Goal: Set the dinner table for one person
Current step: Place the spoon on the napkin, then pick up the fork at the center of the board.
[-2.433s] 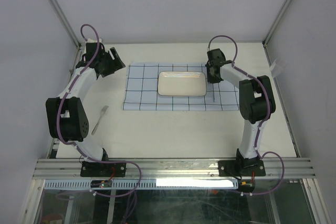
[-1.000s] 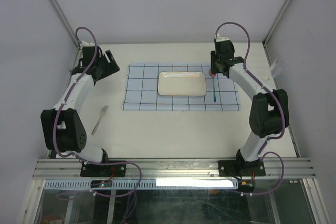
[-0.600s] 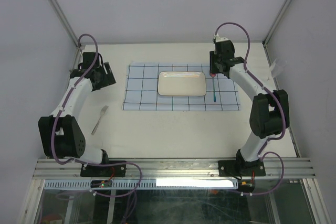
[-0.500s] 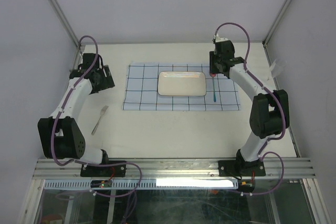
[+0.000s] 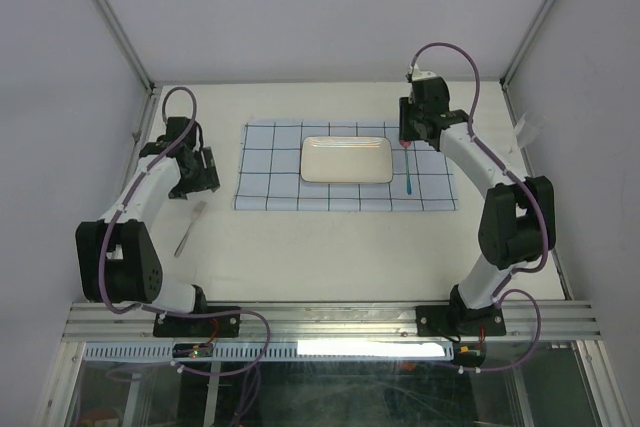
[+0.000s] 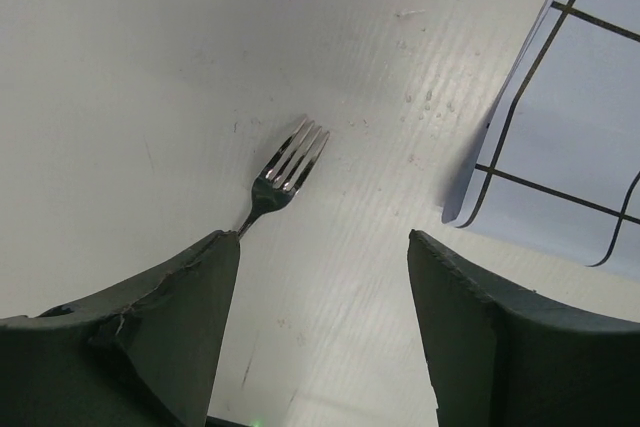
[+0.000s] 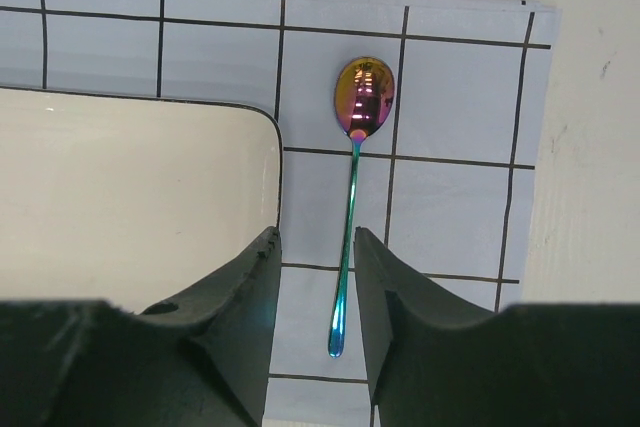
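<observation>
Already the plate point(image 5: 346, 159) and spoon point(image 7: 352, 187) sit on the cloth point(image 5: 270, 187); the unplaced fork point(image 6: 285, 172) lies off it on the dinner table point(image 5: 330, 247), beneath my partly open, empty left gripper point(image 6: 315, 277). My right gripper point(image 7: 315, 247), narrowly parted, holds nothing.

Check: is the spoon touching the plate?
Apart. The right wrist view shows a strip of blue cloth between the spoon and the plate along the spoon's whole length.
</observation>
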`<state>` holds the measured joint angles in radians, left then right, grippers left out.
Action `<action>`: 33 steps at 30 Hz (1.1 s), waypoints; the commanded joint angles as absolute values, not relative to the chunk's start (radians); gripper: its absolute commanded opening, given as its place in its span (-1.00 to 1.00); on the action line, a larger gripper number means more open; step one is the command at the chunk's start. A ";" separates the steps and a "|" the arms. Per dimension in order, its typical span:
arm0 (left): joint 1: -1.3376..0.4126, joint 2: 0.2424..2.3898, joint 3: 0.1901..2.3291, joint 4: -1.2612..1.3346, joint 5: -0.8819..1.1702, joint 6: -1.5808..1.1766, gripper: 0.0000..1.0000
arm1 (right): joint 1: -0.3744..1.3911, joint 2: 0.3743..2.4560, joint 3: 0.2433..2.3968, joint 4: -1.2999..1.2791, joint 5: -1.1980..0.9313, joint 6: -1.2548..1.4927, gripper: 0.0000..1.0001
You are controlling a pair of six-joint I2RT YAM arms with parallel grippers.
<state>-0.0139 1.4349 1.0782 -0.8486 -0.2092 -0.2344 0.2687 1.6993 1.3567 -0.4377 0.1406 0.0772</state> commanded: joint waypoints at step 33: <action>-0.020 1.556 1.016 -0.744 -0.180 -0.227 0.40 | 0.267 1.642 1.346 -0.390 0.143 0.086 -0.23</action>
